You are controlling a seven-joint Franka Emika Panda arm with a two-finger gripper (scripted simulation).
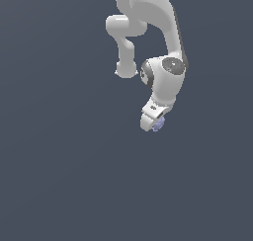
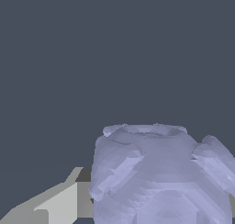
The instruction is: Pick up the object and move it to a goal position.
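Gripper (image 1: 153, 122) closed on the object (image 1: 158, 125), pale lavender faceted lump peeking out at its tip. Fills lower right of wrist view (image 2: 160, 177), beside one grey finger (image 2: 55, 204).

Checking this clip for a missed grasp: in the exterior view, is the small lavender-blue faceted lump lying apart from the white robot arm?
No, the small lavender-blue faceted lump sits right against the white arm's tip, with no gap between them.
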